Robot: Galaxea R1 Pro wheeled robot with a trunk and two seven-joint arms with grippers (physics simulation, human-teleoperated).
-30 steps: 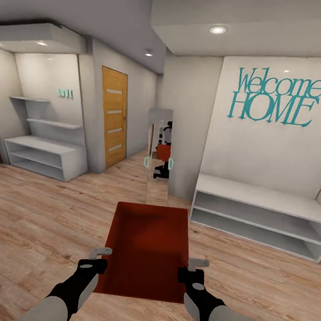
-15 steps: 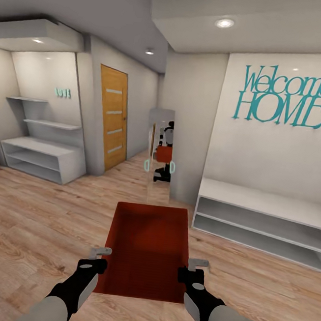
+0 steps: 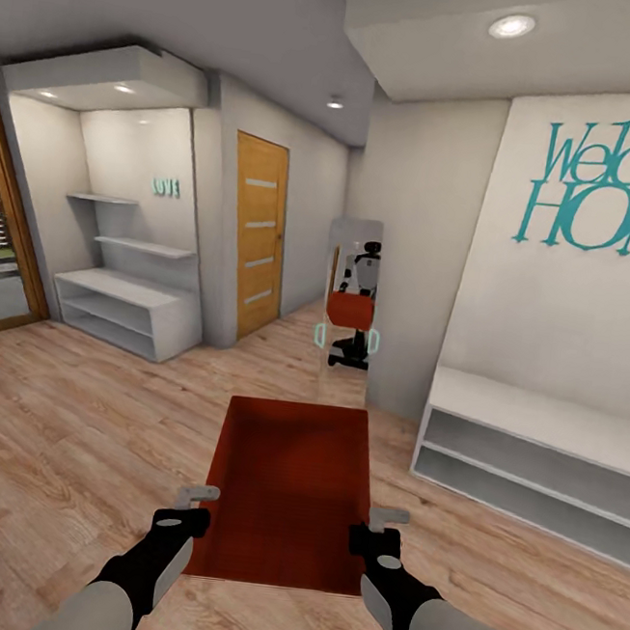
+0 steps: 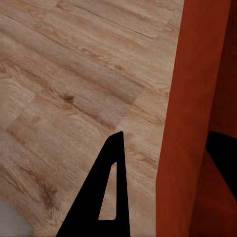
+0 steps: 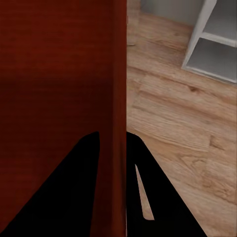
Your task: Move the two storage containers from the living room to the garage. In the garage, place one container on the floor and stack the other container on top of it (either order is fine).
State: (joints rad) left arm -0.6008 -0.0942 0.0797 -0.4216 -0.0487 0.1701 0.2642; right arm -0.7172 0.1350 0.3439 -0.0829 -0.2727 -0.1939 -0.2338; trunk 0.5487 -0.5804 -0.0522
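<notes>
One orange-red open-top storage container (image 3: pixel 287 487) hangs in front of me above the light wood plank floor (image 3: pixel 78 445), held between both arms. My left gripper (image 3: pixel 199 493) straddles its left wall near the close corner. In the left wrist view that gripper (image 4: pixel 165 138) has one black finger (image 4: pixel 111 192) outside the wall (image 4: pixel 190 98) and one inside. My right gripper (image 3: pixel 389 517) is shut on the right wall. In the right wrist view the right gripper (image 5: pixel 112 136) presses the thin wall (image 5: pixel 118 74) from both sides.
A tall mirror (image 3: pixel 352 309) straight ahead reflects the robot with the bin. Left of it a hallway holds a wooden door with glass slits (image 3: pixel 257 236). White shelving (image 3: pixel 126 310) stands at the left, a low white shelf bench (image 3: pixel 533 454) at the right, a glass door (image 3: pixel 2 243) at far left.
The whole picture has shifted right, so the camera has turned left; the glass door has come into view. The container and both grippers keep the same place in the view.
</notes>
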